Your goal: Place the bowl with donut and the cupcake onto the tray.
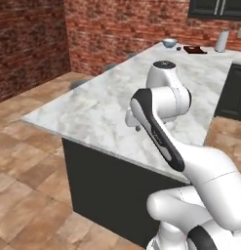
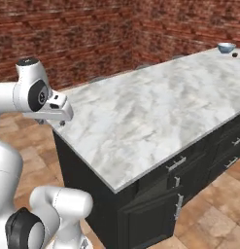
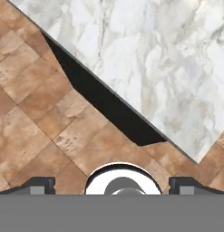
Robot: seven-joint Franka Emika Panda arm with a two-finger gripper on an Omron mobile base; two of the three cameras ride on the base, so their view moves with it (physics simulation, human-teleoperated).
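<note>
The small round pale blue-grey bowl (image 1: 169,43) stands at the far end of the white marble counter (image 1: 107,107), near the flat dark reddish-brown tray (image 1: 194,49) — nothing is carried yet. The two-finger gripper (image 3: 111,185) hangs with jaws spread wide and empty, over the counter's near corner. Next, I judge, the base must drive closer. Red brick walls (image 1: 29,44) and a brown tiled floor (image 1: 24,195) surround it.

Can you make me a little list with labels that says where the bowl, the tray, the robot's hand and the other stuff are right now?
bowl: far end of the marble counter
tray: same far end, right of the bowl, apart from it
paper-towel roll: upright, right of the tray
gripper: open, holding nothing, looking down over the counter's near corner and the tiled floor
task so far: bowl not yet on the tray
</note>
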